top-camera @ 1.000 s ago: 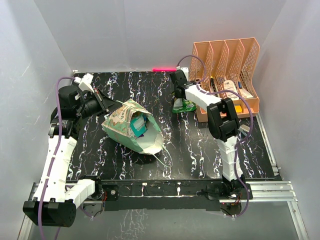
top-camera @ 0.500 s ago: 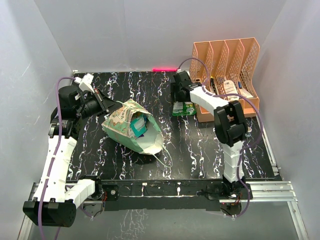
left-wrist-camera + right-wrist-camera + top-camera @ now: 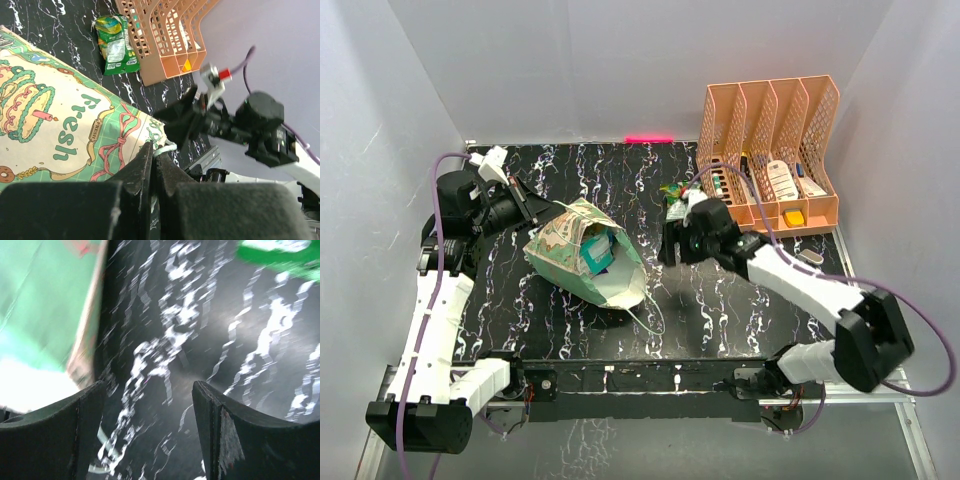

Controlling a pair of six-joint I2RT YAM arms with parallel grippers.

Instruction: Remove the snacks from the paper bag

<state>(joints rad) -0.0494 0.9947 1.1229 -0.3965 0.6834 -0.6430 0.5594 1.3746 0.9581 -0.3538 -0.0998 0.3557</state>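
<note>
The table (image 3: 720, 300) is black, veined with white like marble. On it, the paper bag (image 3: 555, 250) is mint green, and its cream front panel is printed with a cake, pink ribbon bows and green lettering. Its inside is pale and its string handle (image 3: 655, 318) is white. A teal packet (image 3: 601, 250) shows in the bag's mouth. The green packet (image 3: 677, 207) lying outside is glossy, with touches of yellow. The mesh organizer (image 3: 770, 115) is peach-orange.
</note>
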